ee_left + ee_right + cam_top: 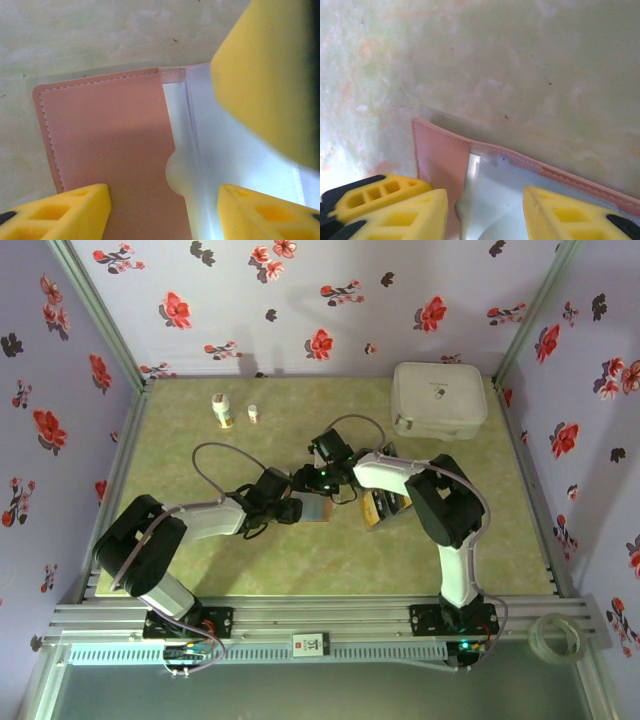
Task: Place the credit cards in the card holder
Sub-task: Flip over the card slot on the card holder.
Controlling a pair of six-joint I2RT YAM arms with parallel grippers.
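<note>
Flowered lilac walls [300, 300] are seen around a mottled green table [200, 570], at whose far right corner a white case [440, 398] is set, with two small bottles [236, 412] standing well apart from it at the far left. A roll of tape [557, 637] is laid on the frame at the near right. Near the middle of the table the card holder [320, 508] is spread open and flat, and both arms are bent in over it. From the left wrist its reddish-brown pocket panel [110, 150] is shown on the left and its pale, glossy inside on the right. The left gripper [165, 220] is held with its yellow fingers [70, 210] spread wide, one over each half, and nothing is pinched. A yellow finger of the other arm [265, 75] is seen over the pale half. The right gripper [485, 215] is likewise parted above the holder's edge [437, 150], with nothing gripped. The credit cards [380, 508] are stacked just right of the holder, partly hidden by the right arm.
</note>
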